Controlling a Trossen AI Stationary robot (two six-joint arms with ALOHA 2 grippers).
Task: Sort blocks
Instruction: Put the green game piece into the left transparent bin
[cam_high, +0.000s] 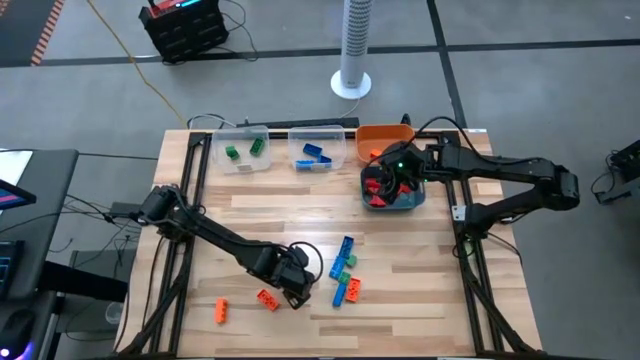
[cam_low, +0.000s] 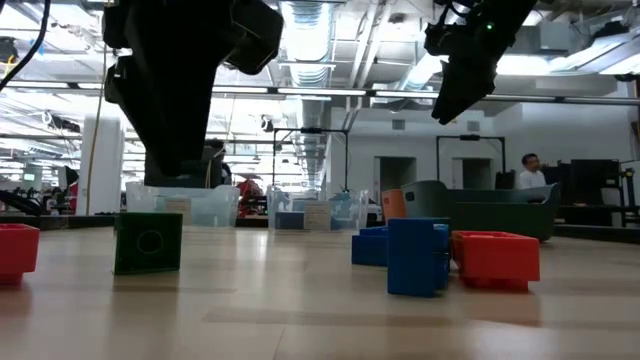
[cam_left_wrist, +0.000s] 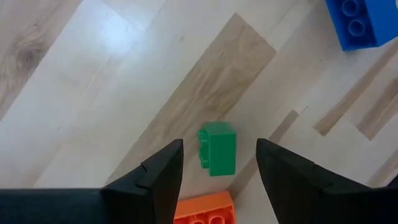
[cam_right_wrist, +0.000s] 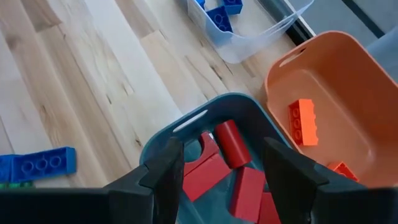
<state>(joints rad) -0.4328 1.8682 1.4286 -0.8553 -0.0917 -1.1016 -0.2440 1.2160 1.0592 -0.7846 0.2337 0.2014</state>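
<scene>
L end effector (cam_left_wrist: 217, 177) hangs w/ fingers spread wide, holding nothing, over the front part of the tabletop (cam_high: 420, 300). A green block (cam_left_wrist: 217, 148) lies on the wood right between its fingers, not touched; an orange block (cam_left_wrist: 204, 210) sits just beside the green one, nearer the wrist.

R end effector (cam_right_wrist: 221, 168) hovers above the teal bin (cam_right_wrist: 186, 124), also spread wide and empty. Red blocks (cam_right_wrist: 231, 144) lie in that bin.

Rel. to the teal bin: the orange bin (cam_right_wrist: 336, 68) touches it on the far side, w/ orange blocks (cam_right_wrist: 305, 121) inside; a clear bin (cam_high: 318, 152) w/ blue blocks (cam_high: 314, 154) stands to its left, and another clear bin (cam_high: 240, 150) w/ green blocks (cam_high: 258, 146) farther left. A loose cluster of blue, green and orange blocks (cam_high: 344, 272) lies nearer the front edge, close to the L end effector; two more orange ones (cam_high: 222, 311) lie well left of that cluster.
</scene>
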